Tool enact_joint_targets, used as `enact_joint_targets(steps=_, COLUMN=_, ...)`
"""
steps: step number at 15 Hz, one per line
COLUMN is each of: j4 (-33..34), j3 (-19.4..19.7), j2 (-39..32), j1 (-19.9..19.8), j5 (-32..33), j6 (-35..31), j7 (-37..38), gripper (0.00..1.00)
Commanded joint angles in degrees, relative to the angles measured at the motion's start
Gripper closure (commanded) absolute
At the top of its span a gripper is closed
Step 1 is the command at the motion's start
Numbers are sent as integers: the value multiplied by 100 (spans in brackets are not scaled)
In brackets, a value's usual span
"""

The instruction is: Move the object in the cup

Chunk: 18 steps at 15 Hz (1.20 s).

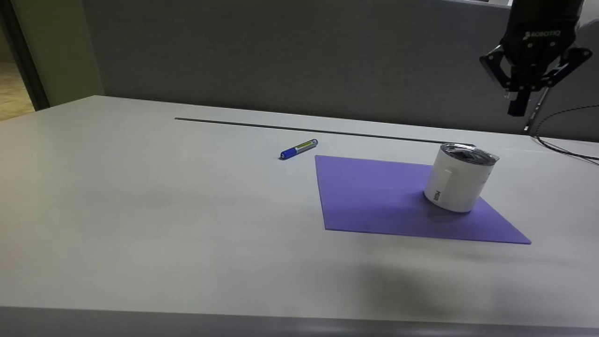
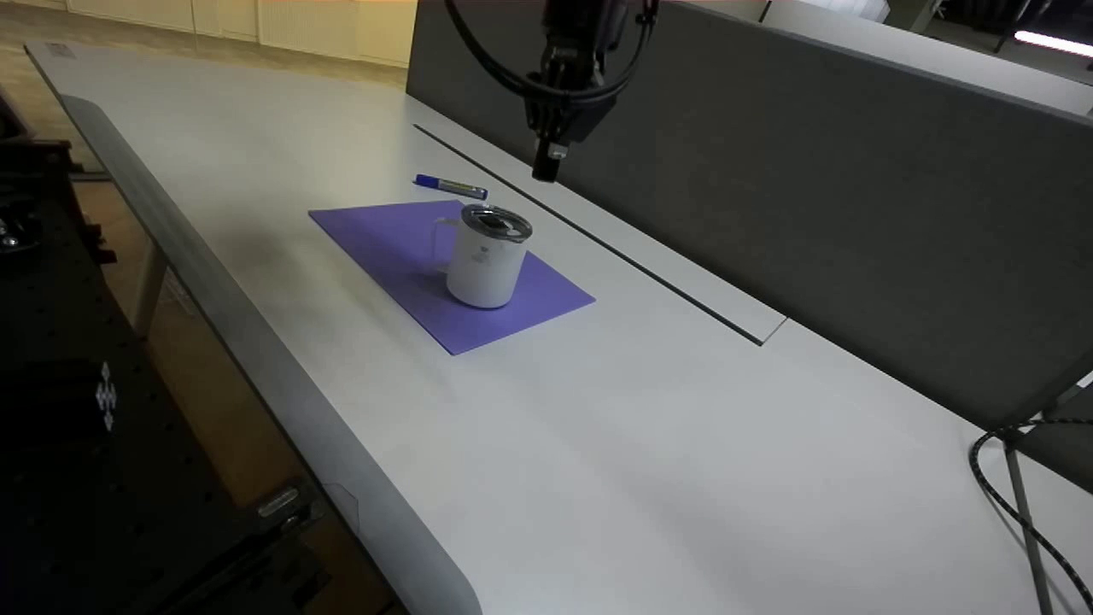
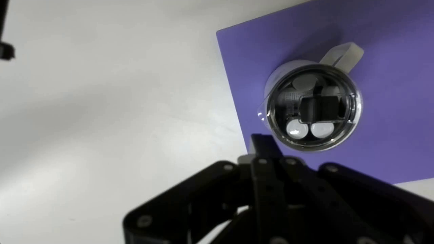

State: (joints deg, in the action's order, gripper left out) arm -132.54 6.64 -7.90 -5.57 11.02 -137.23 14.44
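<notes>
Nearer the front edge of your white counter (image 1: 187,234): one purple rectangular sheet (image 1: 379,194); on it, one upright, squat white cylindrical cup (image 1: 461,182), clear-lidded. Nearer the far edge: one blue-and-grey marker (image 1: 299,149). Above: your black end effector (image 1: 518,106), fingertips together.

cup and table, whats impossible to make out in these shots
Faint print on the cup, in an exterior view: too small to read.
Cup's inside, wrist view: obscured by the glossy lid; unclear whether white discs are inside or reflected.
One mat corner, wrist view: hidden by the pincer.
Any wording on the marker, both exterior views: too small.
Dark thing, wrist view: blurred, cut off by left edge.
</notes>
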Motion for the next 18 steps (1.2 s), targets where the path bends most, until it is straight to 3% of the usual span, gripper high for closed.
enact_joint_targets(steps=1, j4=-214, j3=26, j2=-173, j1=76, j5=20, j6=-631, j7=100, gripper=100)
enact_joint_targets(steps=18, j4=-211, j3=174, j2=-858, j1=630, j5=134, j6=-1094, j7=392, gripper=100)
